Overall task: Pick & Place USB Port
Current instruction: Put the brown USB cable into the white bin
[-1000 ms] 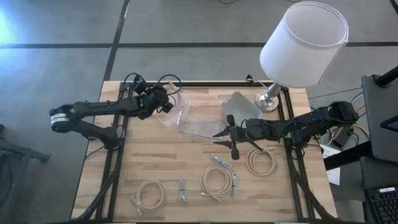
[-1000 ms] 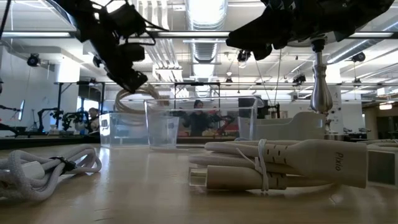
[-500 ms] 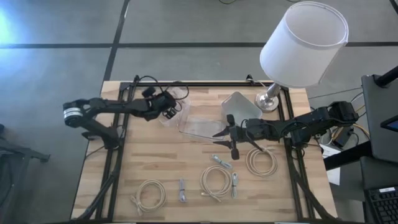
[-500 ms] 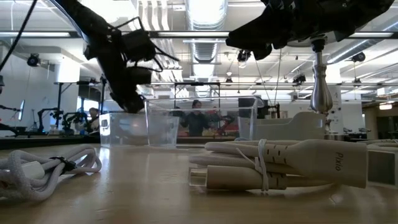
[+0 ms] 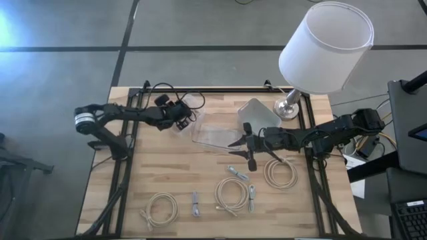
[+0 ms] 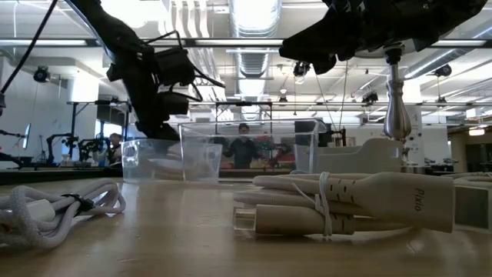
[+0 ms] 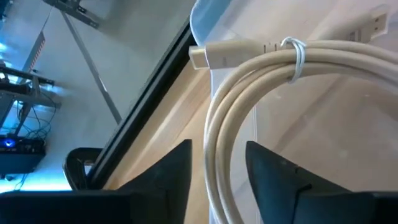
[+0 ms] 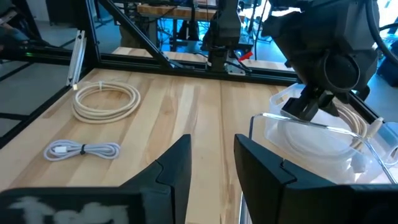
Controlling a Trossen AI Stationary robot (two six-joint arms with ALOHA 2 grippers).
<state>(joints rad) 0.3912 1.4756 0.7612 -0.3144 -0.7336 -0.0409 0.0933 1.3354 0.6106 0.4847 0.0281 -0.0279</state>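
Left gripper (image 5: 183, 120), fingers spread astride a coiled USB cable (image 7: 249, 124), hangs over the clear bin (image 5: 200, 127) for drop-off; right gripper (image 5: 243, 145), fingers spread, waits mid-desk.

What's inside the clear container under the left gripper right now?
A coiled cream USB cable lies in the clear container, with the left gripper over it. The container's floor beneath the coil is hidden.

Left arm stretched from the table's left edge toward the back centre, wrist pitched down, left gripper (image 5: 181, 122) low at the back-left, fingers (image 7: 166, 171) parted. Right arm reaches in from the right edge, lying low and near horizontal across mid-table, right gripper (image 5: 244, 145) pointing left, fingers (image 8: 176, 167) spread apart, nothing between them, hovering off the surface.
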